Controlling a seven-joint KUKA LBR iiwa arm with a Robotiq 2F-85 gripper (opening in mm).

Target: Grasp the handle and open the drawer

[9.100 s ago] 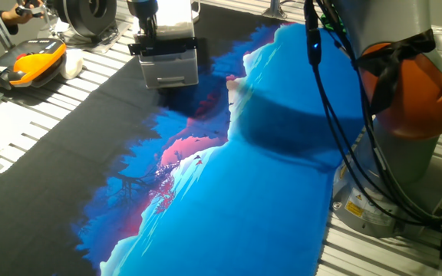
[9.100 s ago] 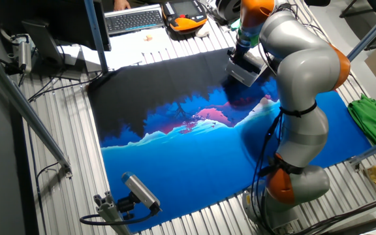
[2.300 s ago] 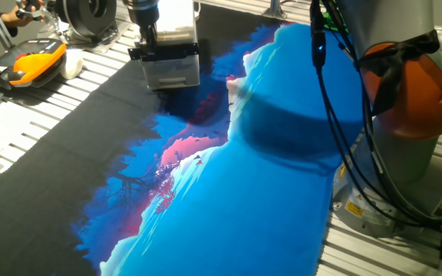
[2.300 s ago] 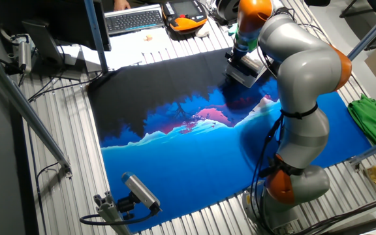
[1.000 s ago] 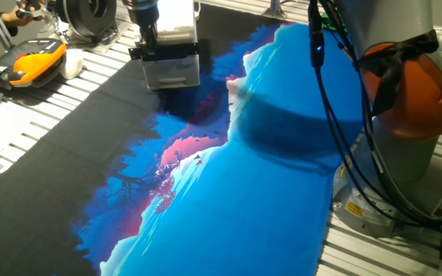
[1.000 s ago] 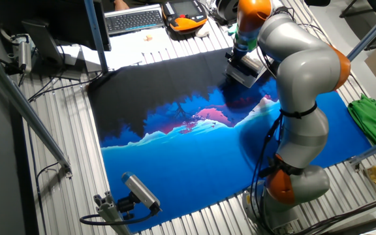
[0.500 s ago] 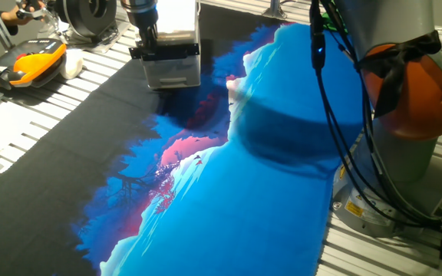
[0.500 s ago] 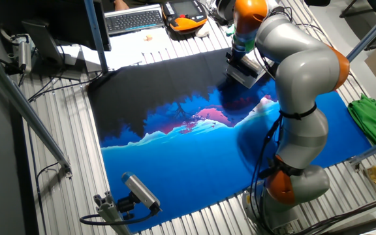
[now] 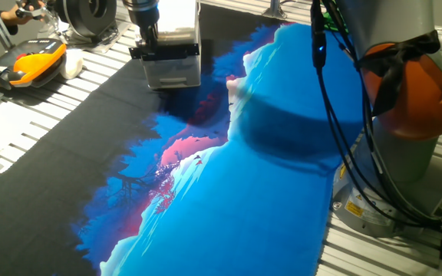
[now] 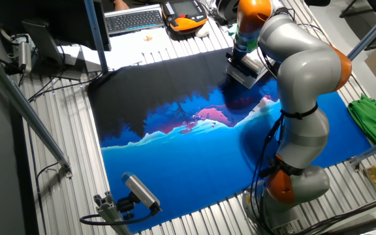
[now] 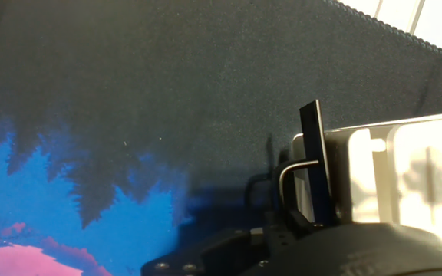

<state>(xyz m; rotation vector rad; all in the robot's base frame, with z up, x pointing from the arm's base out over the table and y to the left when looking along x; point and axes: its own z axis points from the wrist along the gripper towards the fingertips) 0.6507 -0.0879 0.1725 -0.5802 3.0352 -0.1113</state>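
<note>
One large printed mat (image 9: 229, 176), blue and pink in front and black farther back, covered most of the table (image 9: 37, 115) nearest the camera. Beyond it, at the far edge of the black part, stood the small white cabinet (image 9: 176, 23), with the drawer (image 9: 173, 73) showing its grey front and the handle (image 9: 164, 51) running as a black bar across it. The gripper (image 9: 150, 34) came down from above onto the left end of that bar; whether its jaws were closed on it could not be told. From the hand view, the handle (image 11: 315, 157) stood as a thin dark strip just off the white cabinet (image 11: 405, 172). Farther left lay an orange-and-black case (image 9: 23, 63).
</note>
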